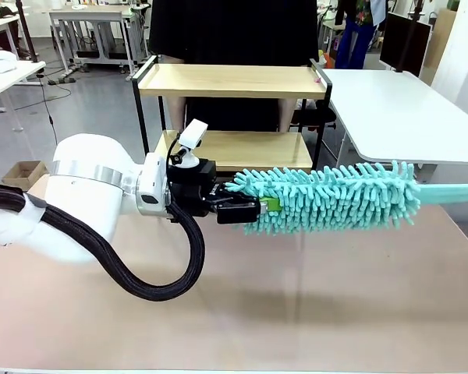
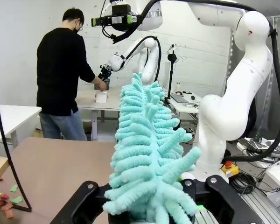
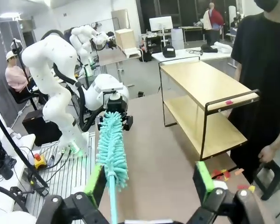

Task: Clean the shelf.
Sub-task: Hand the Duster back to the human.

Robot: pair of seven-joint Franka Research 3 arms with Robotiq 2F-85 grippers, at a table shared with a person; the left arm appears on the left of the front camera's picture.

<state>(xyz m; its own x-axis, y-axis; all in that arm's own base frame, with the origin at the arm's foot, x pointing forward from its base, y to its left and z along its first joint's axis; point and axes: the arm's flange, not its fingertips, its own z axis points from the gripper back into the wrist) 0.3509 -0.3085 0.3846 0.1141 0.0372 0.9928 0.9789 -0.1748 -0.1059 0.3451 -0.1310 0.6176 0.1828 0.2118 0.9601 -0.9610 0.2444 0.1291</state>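
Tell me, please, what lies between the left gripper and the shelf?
In the right wrist view, only bare brown tabletop separates the left gripper, shut on the teal duster, from the shelf.

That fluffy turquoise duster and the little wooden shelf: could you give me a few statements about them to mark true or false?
1. The left end effector is shut on the fluffy turquoise microfibre duster. True.
2. The right end effector is clamped on the duster's handle. False: its jaws stand wide open, with the handle running between them.
3. The duster is lying flat on the top board of the two-tier wooden shelf with the black metal frame. False: it is held out level in front of the shelf, over the brown table.
4. A small pink scrap lies on the shelf's top board. True.
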